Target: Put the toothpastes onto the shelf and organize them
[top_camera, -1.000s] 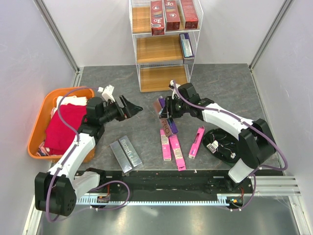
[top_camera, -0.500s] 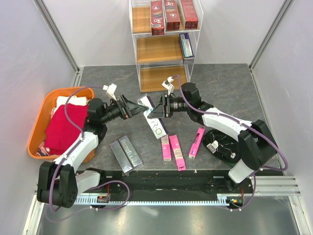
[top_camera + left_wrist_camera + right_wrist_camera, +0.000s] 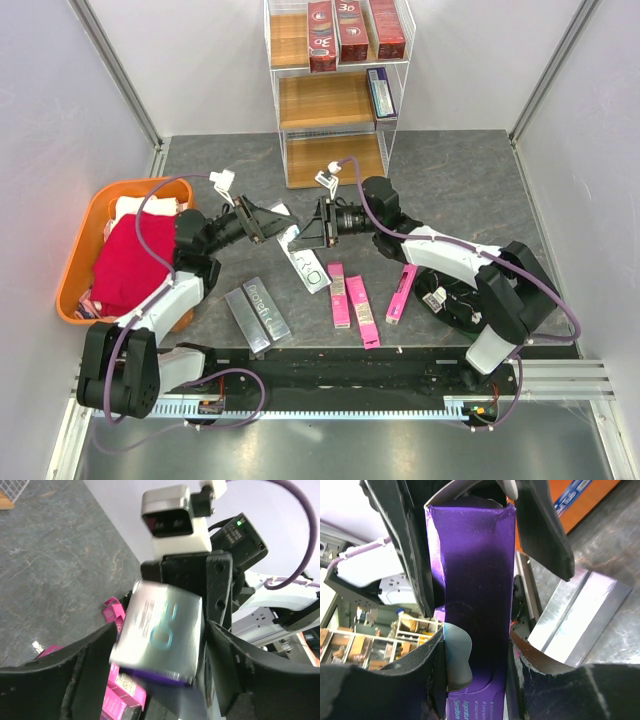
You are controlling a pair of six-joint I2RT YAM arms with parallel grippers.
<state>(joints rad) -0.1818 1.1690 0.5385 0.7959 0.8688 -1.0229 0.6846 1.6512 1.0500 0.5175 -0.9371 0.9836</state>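
A silver and purple toothpaste box (image 3: pixel 303 262) hangs tilted over the table between both arms. My right gripper (image 3: pixel 308 232) is shut on its silver face and the face opposite. My left gripper (image 3: pixel 280 222) straddles the box's other end across the wide silver face (image 3: pixel 165 620). Its jaws sit close, with a thin gap still showing on one side. The left fingers (image 3: pixel 545 525) flank the box top in the right wrist view. The shelf (image 3: pixel 330 100) stands at the back, with red toothpastes (image 3: pixel 345 30) on top and a purple one (image 3: pixel 381 93) on the middle tier.
Three pink boxes (image 3: pixel 362 310) and two silver-grey boxes (image 3: pixel 258 312) lie on the table near the arm bases. An orange tub (image 3: pixel 75 270) with a red cloth (image 3: pixel 130 262) sits at the left. A black round object (image 3: pixel 445 295) lies under the right arm.
My right gripper has lifted the box and carried it left toward the left arm. The left jaws have narrowed around the box's end.
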